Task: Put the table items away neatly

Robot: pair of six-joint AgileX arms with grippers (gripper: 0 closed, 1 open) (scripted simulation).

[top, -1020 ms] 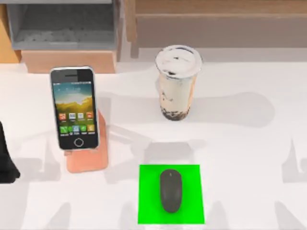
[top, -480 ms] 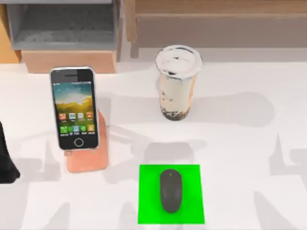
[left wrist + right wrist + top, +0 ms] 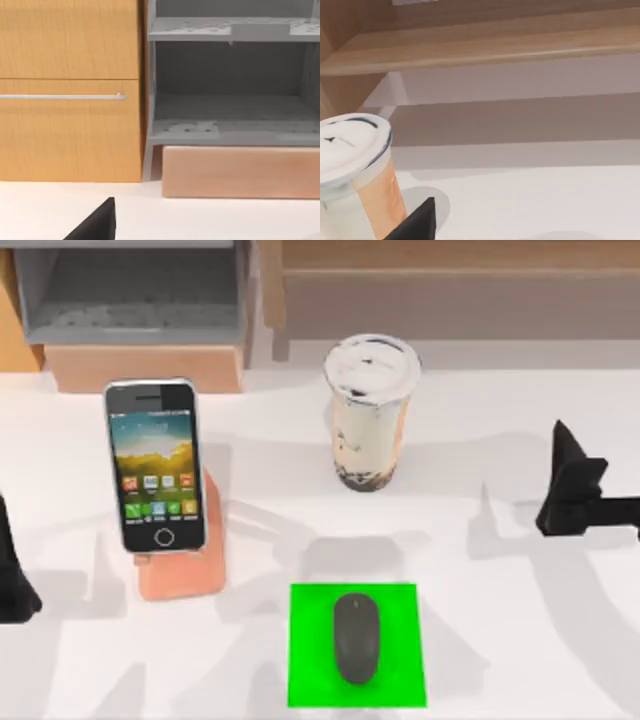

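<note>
the white table (image 3: pixel 500 640) spans the whole top view, with wooden furniture and a grey shelf unit (image 3: pixel 130 290) along its far edge. taking the milk-tea cup (image 3: pixel 368 410) as the landmark: it stands upright near the middle of the table's far side, white lid on, dark pearls settled at its base.

to the left of the cup, the salmon-pink stand (image 3: pixel 185 560) sits on the table with the smartphone (image 3: pixel 155 465) propped on it, its colourful screen facing up. the phone is well apart from the cup.

in front of the cup, toward the near edge, lies the bright green square (image 3: pixel 310 680), flat on the table. the dark grey mouse (image 3: pixel 356 637) rests on that square, about centred, lengthwise toward the cup.

to the right of the cup, well apart from it, the right gripper (image 3: pixel 572 485) hangs above the table near the right edge, its arm reaching in from that side; i cannot tell whether its fingers are open or closed. the right wrist view takes in the cup's lid and side (image 3: pixel 355 175) close by, with one dark fingertip (image 3: pixel 417 222) in front.

far to the left of the cup, past the phone, the left arm (image 3: pixel 12 575) sits parked at the table's left edge; its hand's state cannot be told either. the left wrist view faces the grey shelf (image 3: pixel 230 85) and a wooden drawer front (image 3: pixel 70 90).
</note>
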